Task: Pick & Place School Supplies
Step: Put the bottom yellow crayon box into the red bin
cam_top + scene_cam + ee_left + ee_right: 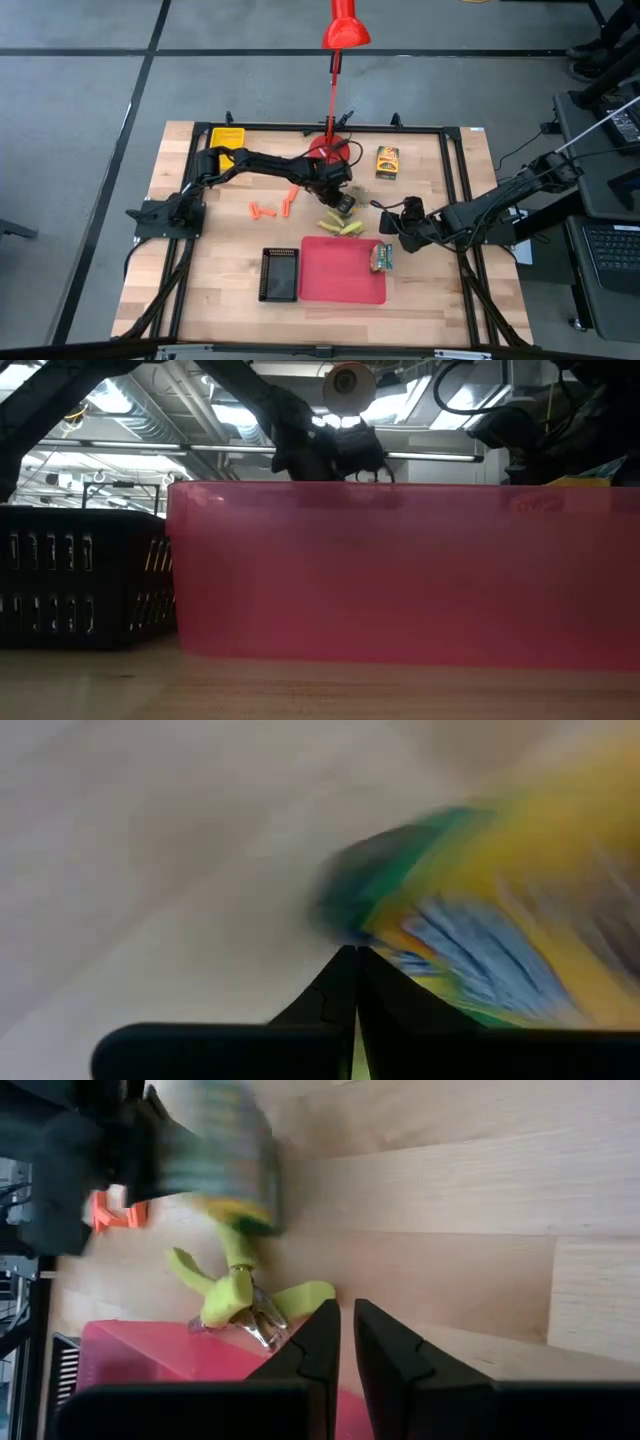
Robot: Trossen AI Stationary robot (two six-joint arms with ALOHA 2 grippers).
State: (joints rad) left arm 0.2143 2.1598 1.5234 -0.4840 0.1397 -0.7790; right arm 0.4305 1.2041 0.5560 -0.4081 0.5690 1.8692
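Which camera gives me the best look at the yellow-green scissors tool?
The right wrist view: the scissors tool lies unobstructed on the wood beside the red tray. The high view shows it only small. The low view's tray wall hides it; the left wrist view misses it.

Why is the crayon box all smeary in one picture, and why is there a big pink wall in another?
Left wrist view: the crayon box fills the right part of the frame up close and is streaked, probably from motion. Low view: the red tray stands right in front of the lens, with bright ceiling lights glaring above it. Right wrist view: the scissors-like tool looks crisp.
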